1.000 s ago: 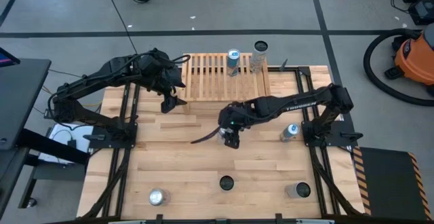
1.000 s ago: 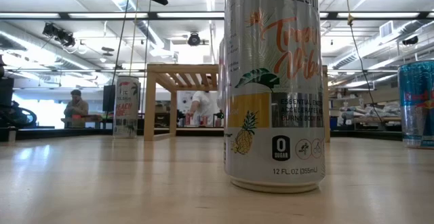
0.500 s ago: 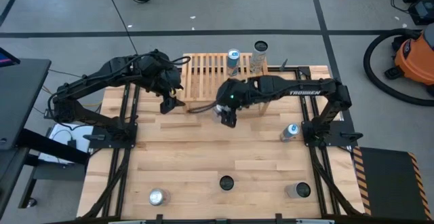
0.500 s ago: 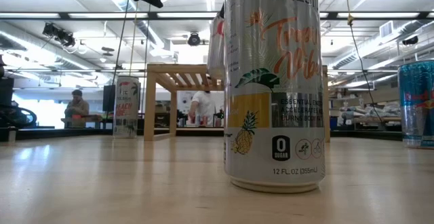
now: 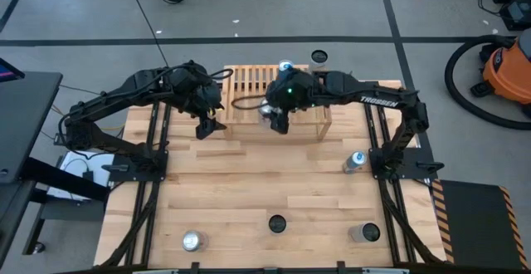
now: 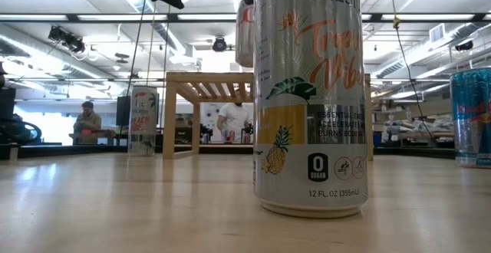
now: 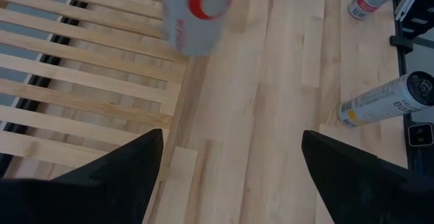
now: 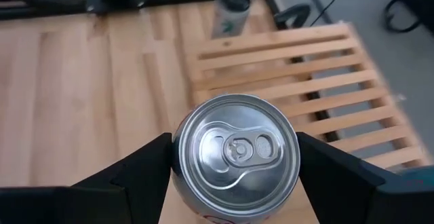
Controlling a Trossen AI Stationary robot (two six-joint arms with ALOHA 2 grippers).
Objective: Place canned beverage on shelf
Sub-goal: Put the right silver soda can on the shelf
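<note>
The light wood shelf (image 5: 249,91) with a slatted top stands at the table's far edge; it also shows in the low view (image 6: 203,77) and the right wrist view (image 8: 305,108). My right gripper (image 5: 278,120) is shut on a white and red can (image 8: 235,153) above the shelf's near part. In the low view the can (image 6: 245,31) hangs above the shelf top. Two more cans (image 5: 286,65) (image 5: 319,56) stand at the shelf's far side. My left gripper (image 5: 207,127) is open and empty (image 7: 230,176) by the shelf's left near corner. My right gripper pinches the can's upper wall (image 8: 182,183), just below the rim, between its two fingers (image 8: 146,173). One finger is on each side. The fingers come from above, pointing down. The can is upright, top up, lifted clear above the shelf's slats.
A tall Celsius can (image 6: 311,92) stands close to the low camera and hides part of the shelf. Other cans stand on the table at the near left (image 5: 192,241), near middle (image 5: 276,222), near right (image 5: 366,232) and right (image 5: 355,159). Bare wood lies between them.
My right gripper has carried the can from the table's middle toward the far edge and upward. It is now over the shelf's slats. The can has stayed upright in the hold.
</note>
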